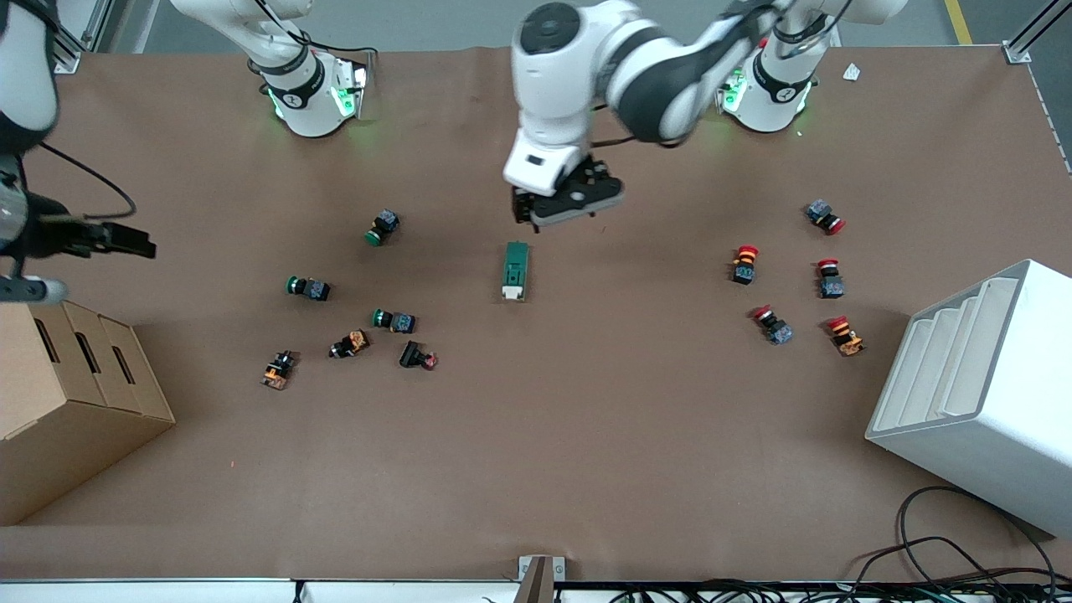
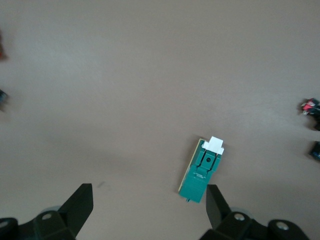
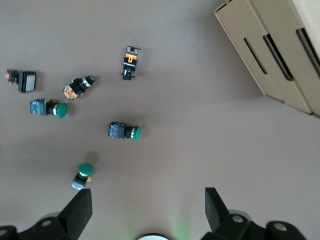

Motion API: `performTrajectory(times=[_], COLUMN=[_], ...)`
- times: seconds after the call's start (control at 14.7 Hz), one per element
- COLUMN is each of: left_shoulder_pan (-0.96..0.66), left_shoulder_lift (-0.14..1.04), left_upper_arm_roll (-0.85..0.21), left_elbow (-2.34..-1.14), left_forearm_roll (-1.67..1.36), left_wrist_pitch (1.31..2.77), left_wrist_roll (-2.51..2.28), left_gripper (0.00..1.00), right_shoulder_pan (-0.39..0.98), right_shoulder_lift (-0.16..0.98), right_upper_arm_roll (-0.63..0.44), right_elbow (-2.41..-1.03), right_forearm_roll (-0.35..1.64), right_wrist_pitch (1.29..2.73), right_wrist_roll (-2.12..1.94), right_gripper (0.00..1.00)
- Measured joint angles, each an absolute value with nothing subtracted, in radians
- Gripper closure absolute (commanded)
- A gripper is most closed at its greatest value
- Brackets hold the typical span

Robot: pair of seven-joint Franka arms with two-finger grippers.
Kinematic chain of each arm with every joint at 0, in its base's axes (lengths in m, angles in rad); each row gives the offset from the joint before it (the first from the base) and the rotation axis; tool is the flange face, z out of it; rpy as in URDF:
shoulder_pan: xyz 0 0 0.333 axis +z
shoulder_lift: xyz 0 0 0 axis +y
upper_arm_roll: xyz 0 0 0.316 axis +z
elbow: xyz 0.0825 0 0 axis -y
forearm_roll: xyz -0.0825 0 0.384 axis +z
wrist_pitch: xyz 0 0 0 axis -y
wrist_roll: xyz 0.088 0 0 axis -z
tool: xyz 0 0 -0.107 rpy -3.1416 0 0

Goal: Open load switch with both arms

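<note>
my left pincer [image 1: 559, 203] is spread wide over the bench [image 1: 536, 435], load switch [image 1: 515, 271] lying mid-bench at its 6 o'clock, untouched. should drop square, straddling the green body, clear of the white lever. my right pincer [image 3: 147, 210], also spread, moves high up by the cardboard drawers.
</note>
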State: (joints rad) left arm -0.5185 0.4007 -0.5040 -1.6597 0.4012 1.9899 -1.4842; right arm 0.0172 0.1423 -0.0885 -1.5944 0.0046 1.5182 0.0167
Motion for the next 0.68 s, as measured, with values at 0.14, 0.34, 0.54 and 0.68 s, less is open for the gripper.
performTrajectory(times=[0.14,0.34,0.54,0.68], left_shoulder_pan=[-0.584,-0.666,-0.739,-0.772], left_shoulder_lift=[0.474,0.57,0.661,0.709], left_upper_arm_roll=[-0.504,-0.504,-0.504,-0.504], left_elbow=[-1.661,-1.662,-1.672,-1.702], left_forearm_roll=[0.511,0.69,0.912,1.072], left_wrist_pitch=[2.025,2.083,2.085,2.085], left_wrist_roll=[-1.623,-1.801,-1.978,-2.091], left_gripper=[0.03,0.02,0.02,0.01], right_shoulder_pan=[0.07,0.16,0.256,0.344], right_shoulder_lift=[0.144,0.152,0.193,0.244], right_upper_arm_roll=[-0.084,-0.076,-0.074,-0.073], right_elbow=[-1.588,-1.588,-1.589,-1.591], right_forearm_roll=[0.012,0.075,0.13,0.142], right_wrist_pitch=[1.517,1.518,1.558,1.63], right_wrist_roll=[0.199,0.528,0.862,1.091], right_gripper=[0.0,0.0,0.0,0.0])
